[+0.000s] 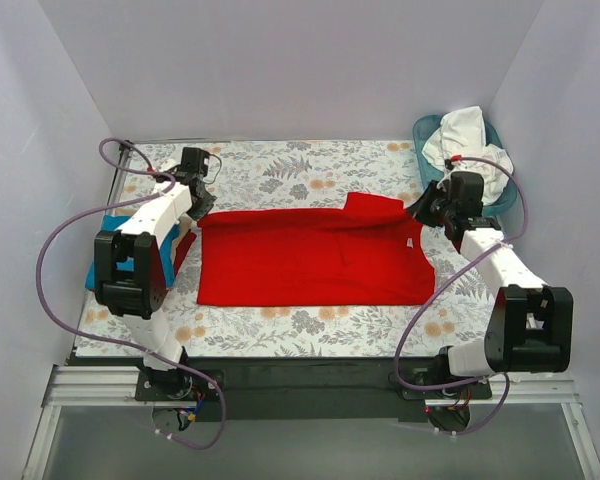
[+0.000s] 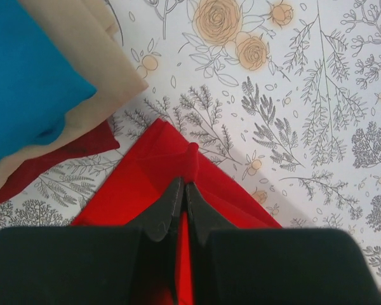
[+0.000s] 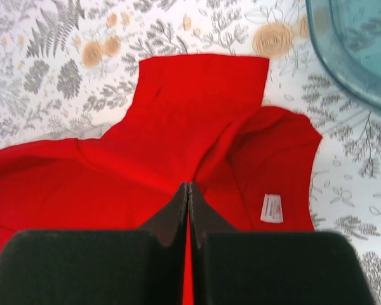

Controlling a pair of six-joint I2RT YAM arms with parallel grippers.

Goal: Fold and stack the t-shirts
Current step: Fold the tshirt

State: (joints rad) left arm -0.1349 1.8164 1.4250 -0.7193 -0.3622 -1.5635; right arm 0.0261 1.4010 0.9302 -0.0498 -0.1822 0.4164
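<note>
left gripper (image 2: 184,190) is closed on a small peak of the red t-shirt (image 1: 310,265), pinching just the corner of the cloth at its fingertips. right gripper (image 3: 188,190) is shut too, with red cloth drawn in creases up to its tips, so i read it as gripping the shirt's other end. the white label (image 3: 272,208) lies just to its right, and a folded-over sleeve (image 3: 203,82) lies ahead of it. between the two grippers the shirt's edge is held up off the counter (image 2: 317,95).

what worries me is that the left grip is thin. if i lift or pull across fast, that little peak could slide out and the fold would collapse on one side. if the two arms don't travel together, the cloth will stretch tight or sag, and the edge will land skewed.

to the left of the left gripper sits what i take for the stack, a turquoise t-shirt (image 2: 25,82) on a pale t-shirt (image 2: 89,57). a strip of red seems to run under its edge, so a pull on the shirt could drag that stack out of square.

off to the right of the right gripper is the teal basket (image 3: 349,57) with white t-shirts (image 1: 465,140) piled in it, close enough that a wide swing might knock it. the loose sleeve may also flop open mid-fold.
</note>
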